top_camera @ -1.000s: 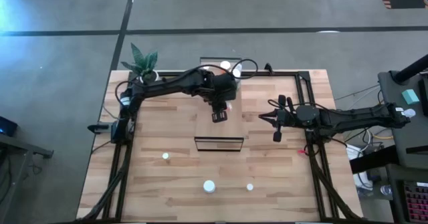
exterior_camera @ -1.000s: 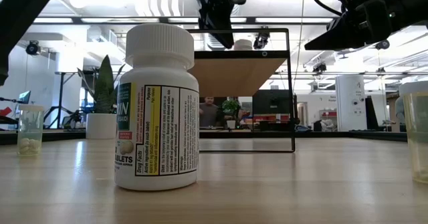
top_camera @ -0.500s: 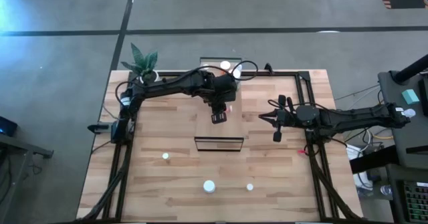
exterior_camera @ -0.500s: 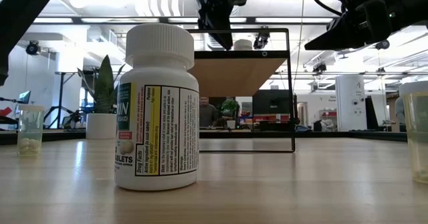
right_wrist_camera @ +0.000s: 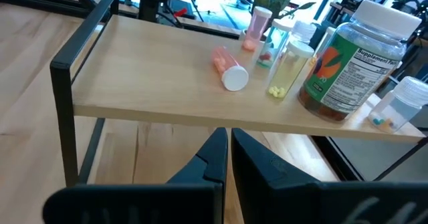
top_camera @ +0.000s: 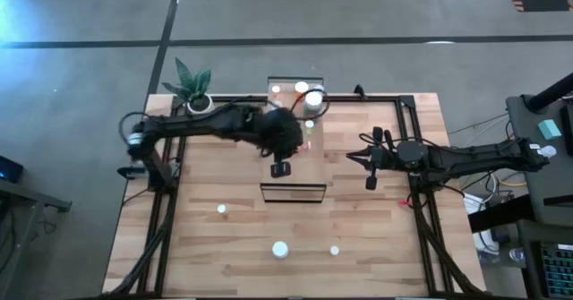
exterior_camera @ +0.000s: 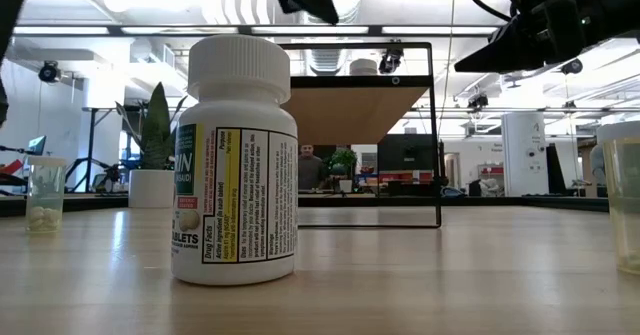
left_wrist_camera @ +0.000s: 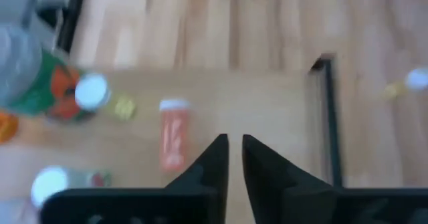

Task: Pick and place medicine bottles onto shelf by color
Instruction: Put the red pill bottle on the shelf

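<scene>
The shelf (right_wrist_camera: pixel 167 90) carries bottles at its far end; one orange bottle (right_wrist_camera: pixel 229 69) lies on its side there. Three more bottles (top_camera: pixel 280 249) stand near the table's front edge.

My two arms are dark, almost black, built of slim tubular links joined by thicker rounded joints, with thin black cables looping along the left one near its base and trailing off the right one toward the bench edge. My left end effector (left_wrist_camera: pixel 230 158) ends in two flat, matte black fingers (left_wrist_camera: pixel 208 164) that taper to narrow tips and rise from a broad black crossbar. My right end effector (right_wrist_camera: pixel 227 152) has the same matte black pair of wedge-shaped fingers (right_wrist_camera: pixel 208 158) on a wide, rounded black carriage, and seen from above it is a short dark block with small protruding parts at the wrist.
</scene>
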